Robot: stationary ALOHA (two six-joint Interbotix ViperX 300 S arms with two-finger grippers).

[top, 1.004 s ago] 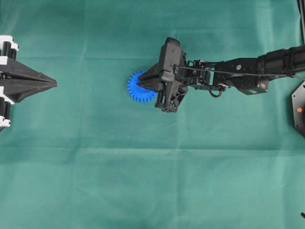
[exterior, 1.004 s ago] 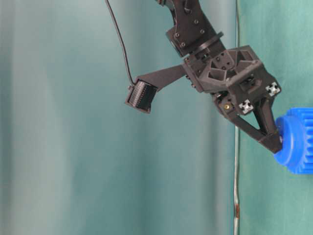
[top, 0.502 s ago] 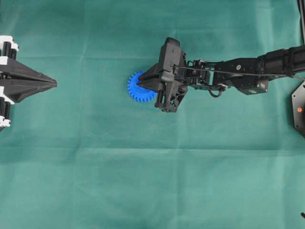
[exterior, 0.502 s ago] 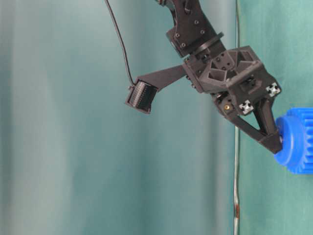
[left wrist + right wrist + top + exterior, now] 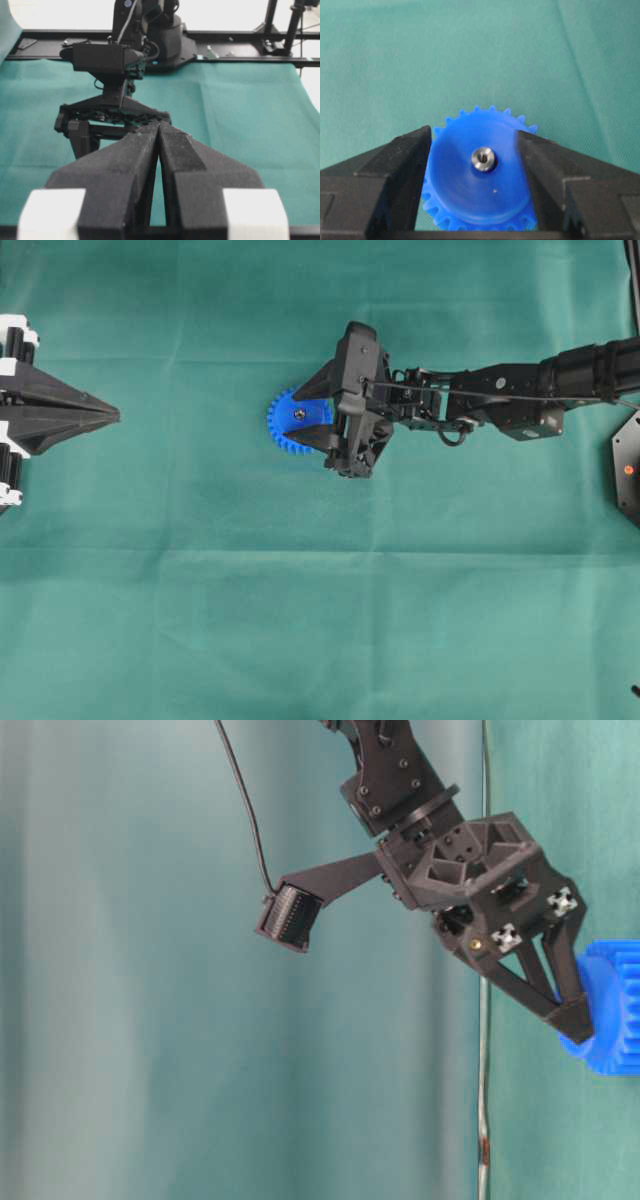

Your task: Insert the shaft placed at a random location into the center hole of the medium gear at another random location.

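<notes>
The blue medium gear [image 5: 284, 430] lies flat on the green cloth, left of centre. The silvery shaft [image 5: 483, 159] stands upright in its hub and fills the center hole, with only its round top showing. My right gripper [image 5: 474, 136] is open, its black fingers [image 5: 407, 155] on either side of the hub and clear of the shaft [image 5: 299, 414]. From table level the right gripper [image 5: 572, 1017] has its tips down at the gear [image 5: 618, 1020]. My left gripper [image 5: 115, 415] is shut and empty at the far left edge; its own view shows the left gripper [image 5: 159, 124] with fingers pressed together.
A black device with a red dot [image 5: 628, 468] sits at the right edge. The right arm [image 5: 500, 400] stretches across the cloth from the right. A black frame rail [image 5: 225, 55] bounds the far side of the cloth.
My right gripper's jaws have spread apart and let go of the shaft, which stays standing in the gear's hub. The left gripper has not moved.
</notes>
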